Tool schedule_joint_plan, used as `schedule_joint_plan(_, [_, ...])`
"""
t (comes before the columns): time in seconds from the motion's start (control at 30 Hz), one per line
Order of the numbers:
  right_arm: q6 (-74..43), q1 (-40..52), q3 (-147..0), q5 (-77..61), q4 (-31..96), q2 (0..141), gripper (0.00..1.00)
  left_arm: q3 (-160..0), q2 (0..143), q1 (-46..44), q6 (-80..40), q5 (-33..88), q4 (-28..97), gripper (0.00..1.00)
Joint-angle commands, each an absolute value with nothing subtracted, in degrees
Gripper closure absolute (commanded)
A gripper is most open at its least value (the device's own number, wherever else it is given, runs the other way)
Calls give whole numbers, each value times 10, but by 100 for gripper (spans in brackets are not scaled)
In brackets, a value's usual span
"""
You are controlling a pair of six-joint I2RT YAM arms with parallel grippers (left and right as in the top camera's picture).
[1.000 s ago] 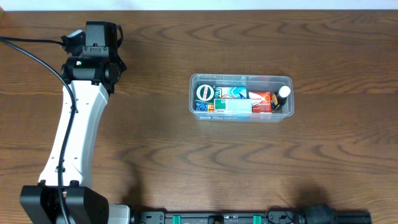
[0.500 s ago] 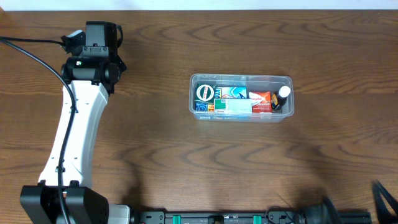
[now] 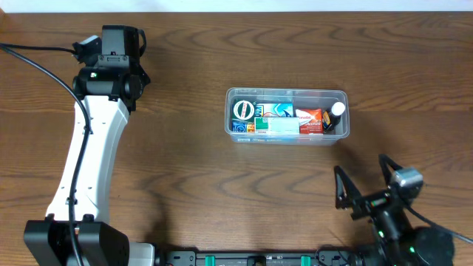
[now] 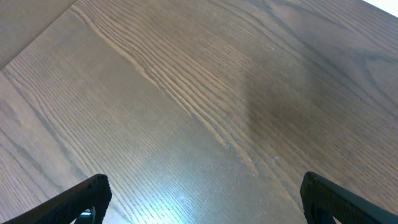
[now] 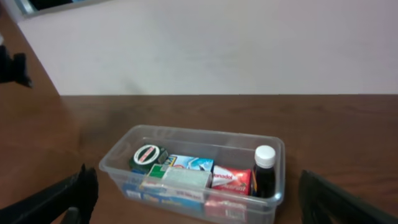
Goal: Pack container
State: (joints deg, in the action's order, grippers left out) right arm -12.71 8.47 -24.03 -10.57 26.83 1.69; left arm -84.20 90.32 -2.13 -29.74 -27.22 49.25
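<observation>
While right end effector (image 3: pixel 364 185) hovers well above tabletop (image 3: pixel 222 192), jaws wide, holding nothing, container (image 3: pixel 287 90) sits ahead of it, apart. Inside: round tin (image 5: pixel 147 155), red box (image 5: pixel 231 179), dark white-capped bottle (image 5: pixel 263 171) at right end. Left end effector (image 4: pixel 205 208) wide, empty; container well apart, to its right.

The left gripper (image 4: pixel 202 190) shows its jaws only as two dark tips in the lower corners of its wrist view; the rest is cut off. Overhead, the right arm (image 3: pixel 403 236) runs off the lower right edge. Most of the print on the boxes (image 3: pixel 281 118) in the container (image 3: pixel 288 90) is too small to read.
</observation>
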Motion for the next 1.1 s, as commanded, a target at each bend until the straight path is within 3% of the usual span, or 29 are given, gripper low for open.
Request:
schedule_joint_plan(0.0, [-166,83,-209,-119,218,14,1,-846,900,-19,-292,-281,494,2])
schedule_joint_plan(0.2, [-164,83,-140,-174,69,14,1,-846,900,-19,-292,-281,494,2])
schedule_joint_plan(0.53, [-149,83,-42,-168,-32,14,1,-846,900,-19,-292,-281,494,2])
schedule_joint_plan(1.07, [-8,82,-4,-85,36,18,1,-846,900,-19,-292,-281,494,2])
